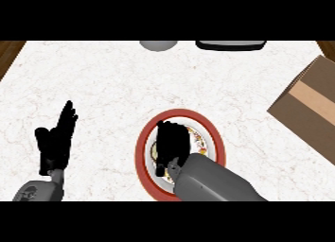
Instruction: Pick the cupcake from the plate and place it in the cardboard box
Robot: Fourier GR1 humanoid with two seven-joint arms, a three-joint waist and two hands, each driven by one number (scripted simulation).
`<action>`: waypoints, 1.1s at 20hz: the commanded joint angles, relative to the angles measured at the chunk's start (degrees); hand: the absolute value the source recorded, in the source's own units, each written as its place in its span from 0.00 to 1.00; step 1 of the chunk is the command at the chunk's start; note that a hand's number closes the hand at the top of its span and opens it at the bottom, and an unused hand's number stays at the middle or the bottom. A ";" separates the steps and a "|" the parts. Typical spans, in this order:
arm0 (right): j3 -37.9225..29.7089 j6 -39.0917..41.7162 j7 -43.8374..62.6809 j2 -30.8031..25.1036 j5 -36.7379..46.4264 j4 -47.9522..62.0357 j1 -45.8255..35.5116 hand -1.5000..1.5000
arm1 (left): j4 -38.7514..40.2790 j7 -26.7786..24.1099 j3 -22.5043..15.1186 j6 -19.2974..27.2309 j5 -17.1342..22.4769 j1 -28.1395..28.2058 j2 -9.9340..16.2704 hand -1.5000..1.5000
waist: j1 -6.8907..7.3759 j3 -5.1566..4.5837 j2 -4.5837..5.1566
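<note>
Marble fills most of the head view: a pale, veined counter [114,80] with dark wood showing past its left and right corners.

Near the middle, toward the lower edge, sits a round plate [144,142] with a red rim and a white centre. The right hand [171,142] lies directly over that centre, its black shape covering most of the plate's inside, and the grey right forearm [212,182] comes up from the lower edge across the plate's lower rim. Just right of the hand a small patch of something yellowish with red specks [198,140] peeks out; it could be the cupcake or the plate's pattern, and I cannot say which. The hand hides whatever lies under it, and I cannot tell whether its fingers are curled round anything or simply spread above the plate.

The cardboard box [315,108] lies at the right edge, well apart from the plate, turned at an angle, brown with a lighter strip of tape running along its top. It is partly cut off by the view's edge.

The left hand [57,139] shows at the lower left, away from the plate, resting with its fingers straight and pointing up the counter, thumb out to the side, holding nothing.

At the far edge of the counter are a grey rounded object [157,45] and, just right of it, a dark flat object with a pale rim [230,45], both cut off.
</note>
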 commanded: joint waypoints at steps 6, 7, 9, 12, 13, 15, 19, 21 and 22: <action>2.34 -5.40 -0.46 0.48 5.74 0.89 -1.80 1.00 | -0.92 0.64 0.82 0.44 -1.76 0.61 -2.11 0.50 | -0.57 0.00 -0.10; -0.51 -4.93 -3.95 0.48 3.19 5.62 -5.55 1.00 | 0.20 0.03 3.22 -3.23 0.51 0.87 0.37 0.50 | -0.18 0.00 0.01; 2.24 -5.97 1.93 -3.93 7.95 -3.79 4.85 1.00 | 1.40 -0.55 3.62 -3.21 0.17 0.15 0.95 0.50 | -1.46 -0.01 -0.27; 3.07 -6.83 3.04 -13.38 8.05 -13.38 14.08 1.00 | -0.06 1.26 3.03 0.44 -1.10 1.14 -0.39 0.50 | -3.12 0.01 -0.72; 2.90 -7.05 1.87 -17.34 8.07 -13.42 16.79 1.00 | 1.15 0.32 3.86 -0.36 -0.40 1.29 0.10 0.50 | -4.47 -0.03 -0.87; -0.40 -5.71 1.86 -23.07 7.47 -21.02 18.53 1.00 | 1.99 0.02 4.20 0.05 -0.90 0.71 0.12 0.50 | -3.95 -0.05 -0.71; -0.77 -6.67 4.53 -26.27 14.34 -29.46 25.00 1.00 | -0.35 0.28 1.80 -0.55 -1.97 1.01 -2.18 0.50 | -1.83 -0.02 -0.33; -1.06 -3.22 7.40 -29.71 15.68 -39.49 27.30 1.00 | -2.11 0.40 3.48 -3.24 -0.17 3.96 0.32 0.50 | -1.73 -0.04 -0.45; 0.25 -4.71 6.70 -30.62 18.80 -40.54 30.15 1.00 | -4.58 4.11 3.11 -2.03 -0.98 2.23 0.71 0.50 | -1.68 -0.01 -0.42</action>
